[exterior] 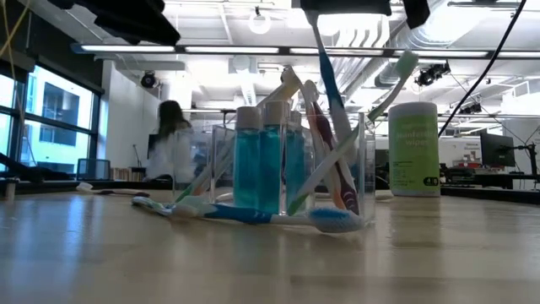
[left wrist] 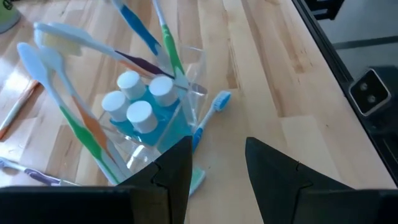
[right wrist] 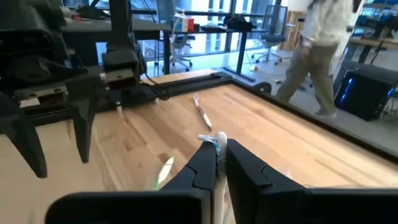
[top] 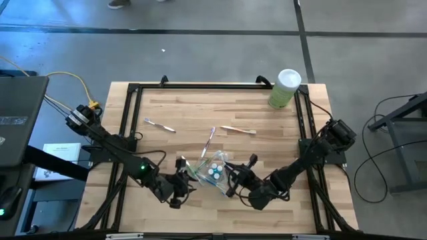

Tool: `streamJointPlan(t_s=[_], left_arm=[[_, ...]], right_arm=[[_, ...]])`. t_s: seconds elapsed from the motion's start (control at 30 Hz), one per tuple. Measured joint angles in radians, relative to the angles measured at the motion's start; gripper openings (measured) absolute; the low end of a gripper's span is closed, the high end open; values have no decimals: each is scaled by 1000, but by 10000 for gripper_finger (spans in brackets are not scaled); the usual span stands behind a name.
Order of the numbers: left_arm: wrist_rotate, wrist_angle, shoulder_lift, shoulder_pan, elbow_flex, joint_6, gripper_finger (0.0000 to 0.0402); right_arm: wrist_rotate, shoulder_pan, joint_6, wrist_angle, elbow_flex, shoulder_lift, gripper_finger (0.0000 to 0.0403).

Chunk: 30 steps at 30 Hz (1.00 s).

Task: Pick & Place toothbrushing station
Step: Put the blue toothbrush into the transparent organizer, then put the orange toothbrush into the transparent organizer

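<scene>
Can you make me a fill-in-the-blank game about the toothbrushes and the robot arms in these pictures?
1. The little bottles inside the clear cup have caps coloured ____.
2. The right gripper is shut on a ____.
3. The tall pale-green canister has a ____ lid.
4. The left gripper has its fingers ____, next to the cup.

Missing words: white; toothbrush; white; open
</scene>
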State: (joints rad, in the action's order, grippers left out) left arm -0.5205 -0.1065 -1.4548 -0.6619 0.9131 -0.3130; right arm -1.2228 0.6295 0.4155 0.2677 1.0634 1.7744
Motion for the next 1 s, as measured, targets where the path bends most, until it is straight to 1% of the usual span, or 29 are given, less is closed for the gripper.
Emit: streamJointPlan(t_s=[0.17, 0.23, 0.3, 0.37, 0.43, 0.53, 0.67, 0.9, 1.0], left_arm=[[0, -44, 0, -22, 0, -18, 143], [0, -67, 0, -33, 0, -48, 143], [1, -76, 0, -43, -1, -53, 143], [1, -75, 0, -54, -1, -55, 143], [1, -76, 0, -65, -1, -55, 143], [1, -75, 0, -73, -1, -55, 143], [1, -77, 0, -75, -1, -58, 143], [0, -95, 2, -49, -1, -54, 143], [1, -110, 22, -26, -1, -55, 143]], right_arm=[[41, -1, 146, -123, 0, 0, 20], [71, -2, 211, -180, 0, 0, 21], [102, -3, 242, -216, 1, 0, 22], [143, -5, 231, -219, 4, -2, 23], [159, -6, 202, -207, 4, -2, 24], [180, -1, 122, -192, 3, -10, 41], [195, -1, 61, -192, -1, -29, 92], [217, -1, 57, -187, 0, -51, 221], [216, -1, 29, -186, 0, -52, 268]])
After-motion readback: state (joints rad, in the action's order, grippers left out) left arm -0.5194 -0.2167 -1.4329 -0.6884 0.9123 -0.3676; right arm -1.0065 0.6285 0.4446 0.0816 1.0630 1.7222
